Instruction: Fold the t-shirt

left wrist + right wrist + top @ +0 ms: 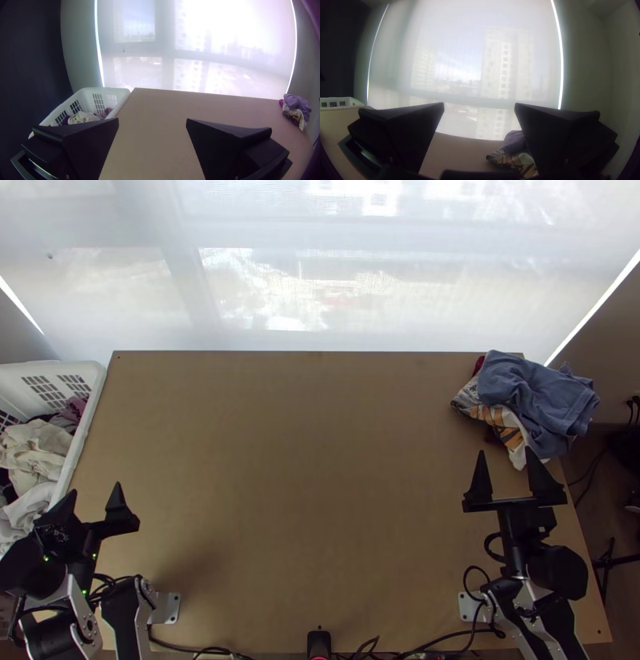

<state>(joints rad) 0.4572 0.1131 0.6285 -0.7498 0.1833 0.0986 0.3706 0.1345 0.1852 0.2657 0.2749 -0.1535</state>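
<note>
Honestly, left gripper (96,488) and right gripper (506,451) sit open, empty. T-shirt's probably among the clothes (36,450) in the basket (88,372), frame left. Likely light, floppy; I'd pinch a raised fold.

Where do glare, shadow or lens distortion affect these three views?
Top view: bright glare patches on the window blind; a soft, darker shadow on the table near the left arm's base. Left wrist view: the blind washes out nearly white at upper right; the bright strip on that side bows. Right wrist view: less washed out, buildings discernible through the blind; dark corners.
</note>
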